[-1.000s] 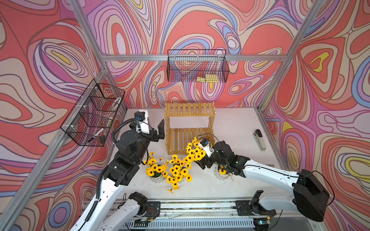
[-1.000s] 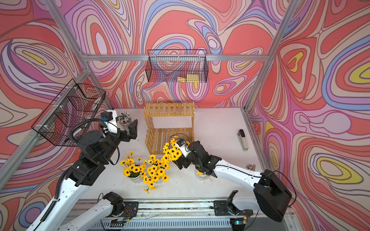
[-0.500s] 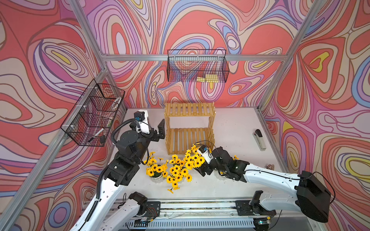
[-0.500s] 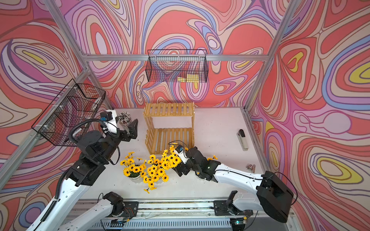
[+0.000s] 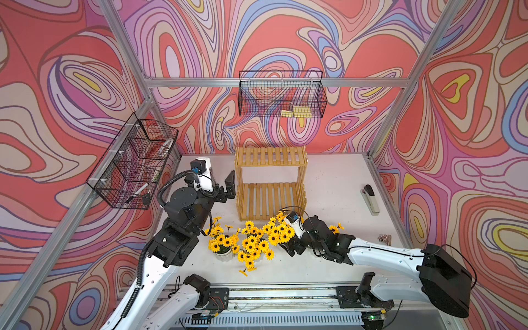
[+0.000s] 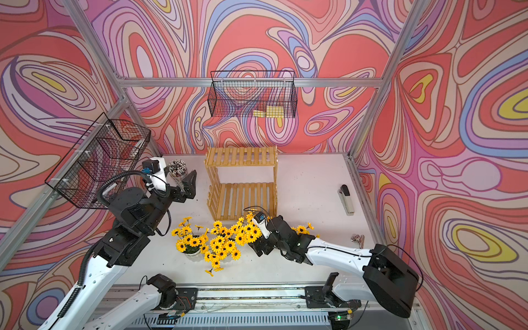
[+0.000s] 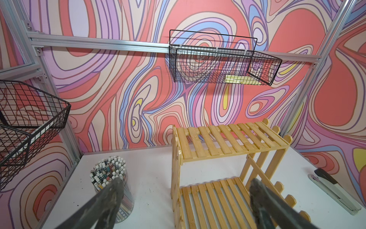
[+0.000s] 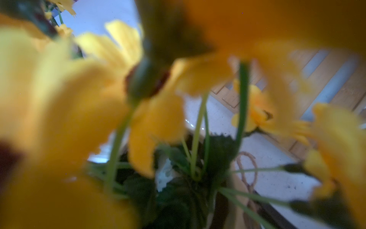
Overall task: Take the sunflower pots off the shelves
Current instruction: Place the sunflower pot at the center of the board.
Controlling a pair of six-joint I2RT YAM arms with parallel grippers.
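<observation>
Shelves: both slatted tiers of the shelves (image 5: pixel 271 155) stand bare in both top views; no pot remains on them.
Sunflower pots: all four sunflower pots (image 5: pixel 221 247) are in front of the shelves. Two bunches sit touching on the bench (image 5: pixel 337 183), and one is partly hidden behind the right arm.
Change: within the last second the right gripper (image 5: pixel 293 248) has brought the carried pot (image 5: pixel 281 233) away from the lower tier's front corner. It is now lower, with its blooms against the grounded bunches. The left arm has not moved.
Right fingers: buried under blooms. Judged clenched on the carried pot, since the bunch travelled with them. Whether its base has met the bench cannot be told.
Left fingers: the left gripper (image 7: pixel 185 181) has its fingers (image 7: pixel 111 198) spread wide and holds nothing. It is near the pencil cup (image 7: pixel 110 172), beside the shelves.
Task bearing: judged nearly complete; only set-down and release remain.
Writing: none legible on the stapler (image 5: pixel 371 200), or on the yellow pads (image 5: pixel 297 111) in the wire basket (image 5: pixel 257 94).
</observation>
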